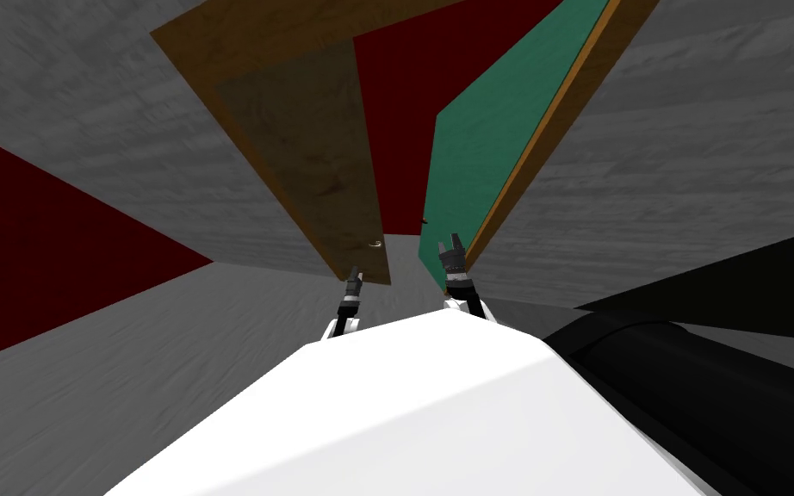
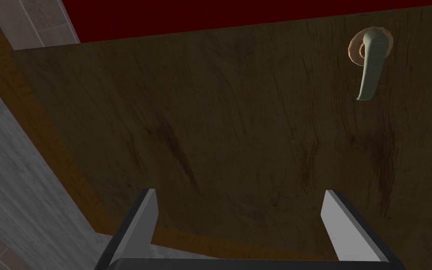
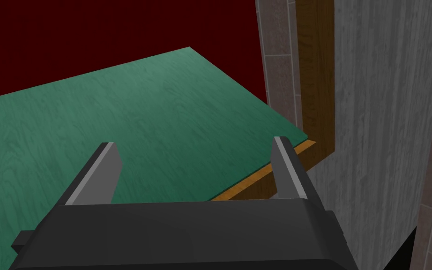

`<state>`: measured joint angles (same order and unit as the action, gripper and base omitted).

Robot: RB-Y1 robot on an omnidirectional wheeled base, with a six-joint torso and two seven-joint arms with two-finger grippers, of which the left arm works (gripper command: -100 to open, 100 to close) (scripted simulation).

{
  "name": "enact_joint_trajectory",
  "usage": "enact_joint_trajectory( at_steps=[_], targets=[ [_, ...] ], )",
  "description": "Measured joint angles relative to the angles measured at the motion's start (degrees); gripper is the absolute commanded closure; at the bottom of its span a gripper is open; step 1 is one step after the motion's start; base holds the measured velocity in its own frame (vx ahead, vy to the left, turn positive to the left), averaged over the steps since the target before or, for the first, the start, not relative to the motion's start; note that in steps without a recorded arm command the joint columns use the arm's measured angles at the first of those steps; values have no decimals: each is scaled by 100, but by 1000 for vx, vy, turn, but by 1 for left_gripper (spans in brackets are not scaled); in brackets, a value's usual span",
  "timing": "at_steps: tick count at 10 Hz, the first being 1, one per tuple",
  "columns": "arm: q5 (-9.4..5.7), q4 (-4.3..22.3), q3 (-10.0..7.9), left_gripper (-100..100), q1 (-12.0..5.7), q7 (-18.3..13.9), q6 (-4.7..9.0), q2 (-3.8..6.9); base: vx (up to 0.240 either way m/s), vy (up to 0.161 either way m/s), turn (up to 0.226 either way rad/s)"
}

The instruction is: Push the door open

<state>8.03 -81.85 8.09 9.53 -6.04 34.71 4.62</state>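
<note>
Door (image 1: 318, 164): brown, pale lever handle (image 2: 369, 65), just ahead on your left; a green door (image 1: 490, 129) angles away on the right
Progress: dark red wall (image 1: 395, 112) shows between them, so opening looks part done
Left hand (image 2: 239, 193): spread wide, empty, near the brown face; touch unclear
Right hand (image 3: 194, 141): spread wide, empty, by the green door
Left to do: push until the gap lets you pass

Both forearms reach forward, side by side and a little apart. The left gripper (image 2: 241, 218) has its two fingers spread wide, and the right gripper (image 3: 194, 171) is spread just as wide.
</note>
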Motion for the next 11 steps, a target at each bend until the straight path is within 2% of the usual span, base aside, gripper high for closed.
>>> enact_joint_trajectory(
  at_steps=[2,6,8,11],
  targets=[
    [5,238,21,-100,-116,-24,34,1,61,18,0],
    [14,849,72,-100,-345,-75,202,11,92,19,2],
    [25,1263,97,-100,-510,-75,322,-33,102,22,3],
    [30,1686,143,-100,-679,-137,411,-20,99,17,3]
  ],
)
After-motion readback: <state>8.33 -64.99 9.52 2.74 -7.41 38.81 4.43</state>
